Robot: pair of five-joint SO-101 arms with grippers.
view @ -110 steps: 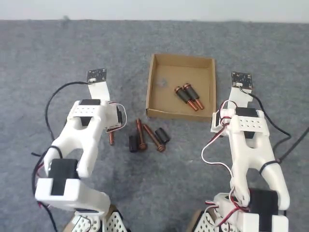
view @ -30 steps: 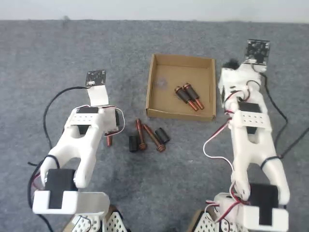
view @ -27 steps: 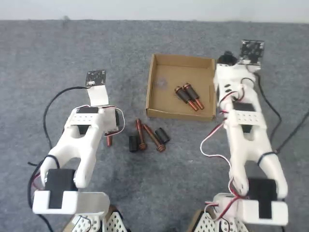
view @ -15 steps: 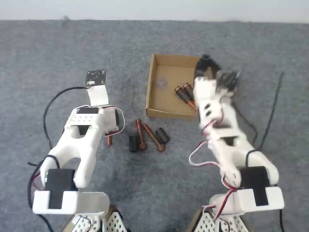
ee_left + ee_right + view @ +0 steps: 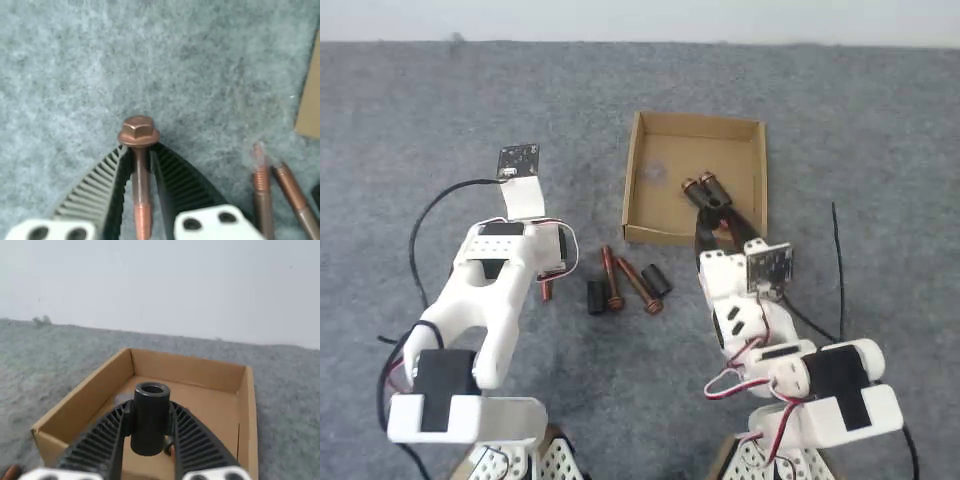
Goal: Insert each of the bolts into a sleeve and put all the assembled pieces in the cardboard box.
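From above, the right gripper (image 5: 715,216) is now swinging from the box's (image 5: 632,190) right side to its front. Left wrist: the left gripper (image 5: 138,148) is still squeezing a bolt (image 5: 140,172), left of the box. Right wrist: the right gripper is holding a sleeve (image 5: 150,416) upright before the box, likely getting ready for joining.

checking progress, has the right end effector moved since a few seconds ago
Yes. The right end effector, shut on a sleeve, has swung from beside the cardboard box's right wall to over its near wall.
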